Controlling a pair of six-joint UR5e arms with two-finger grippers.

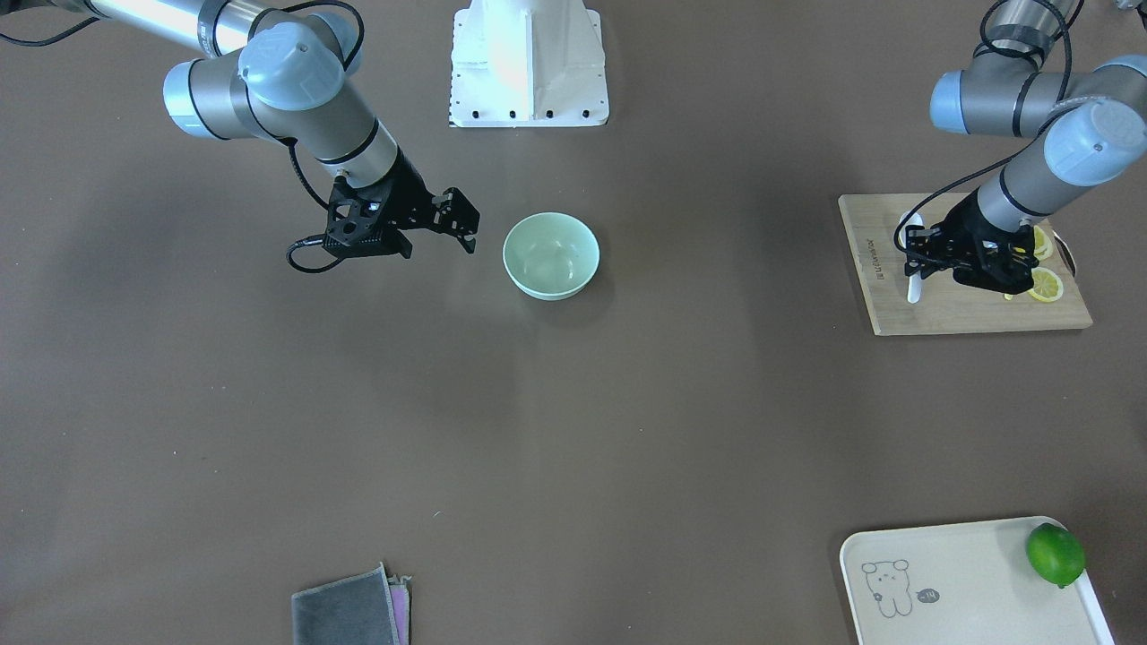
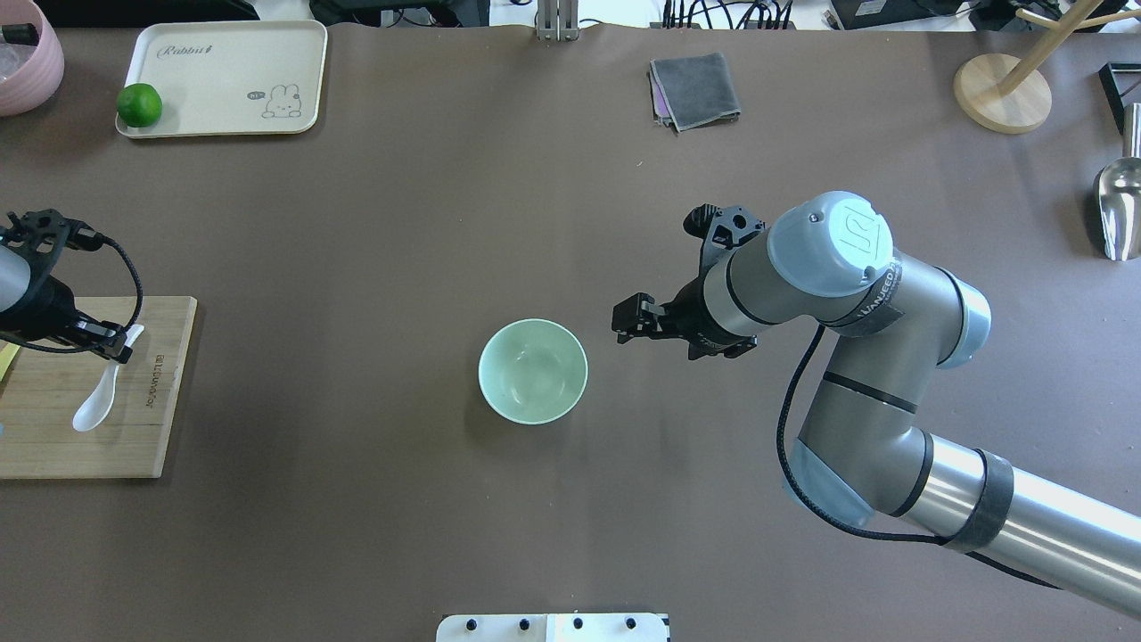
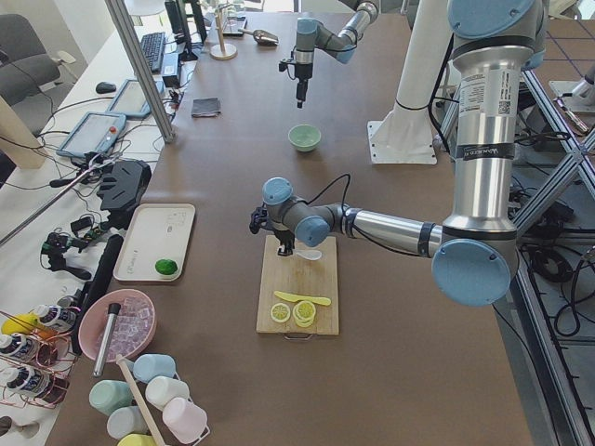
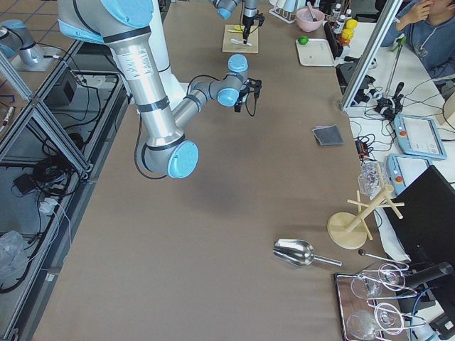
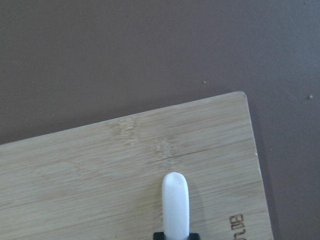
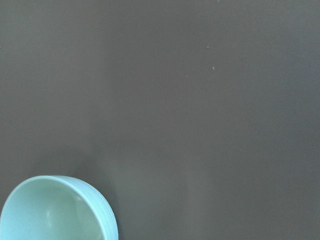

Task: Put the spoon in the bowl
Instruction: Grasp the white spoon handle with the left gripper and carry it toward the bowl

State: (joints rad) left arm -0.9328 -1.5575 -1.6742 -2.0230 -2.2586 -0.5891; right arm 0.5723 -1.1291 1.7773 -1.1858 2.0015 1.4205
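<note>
The white spoon (image 2: 96,406) lies on a wooden cutting board (image 2: 89,450) at the table's left end, scoop toward the robot. My left gripper (image 2: 119,346) is down at the spoon's handle and looks shut on it. In the left wrist view the handle tip (image 5: 175,202) sticks out from between the fingers, low over the board (image 5: 100,165). The mint-green bowl (image 2: 533,371) stands empty at the table's middle. My right gripper (image 2: 624,321) hovers open and empty just to the bowl's right; the bowl's rim shows in the right wrist view (image 6: 50,210).
Lemon slices (image 1: 1045,285) lie on the board behind the left gripper. A cream tray (image 2: 223,62) with a lime (image 2: 139,104) is at the far left. A grey cloth (image 2: 695,89), a wooden stand (image 2: 1003,94) and a metal scoop (image 2: 1119,205) sit along the far side.
</note>
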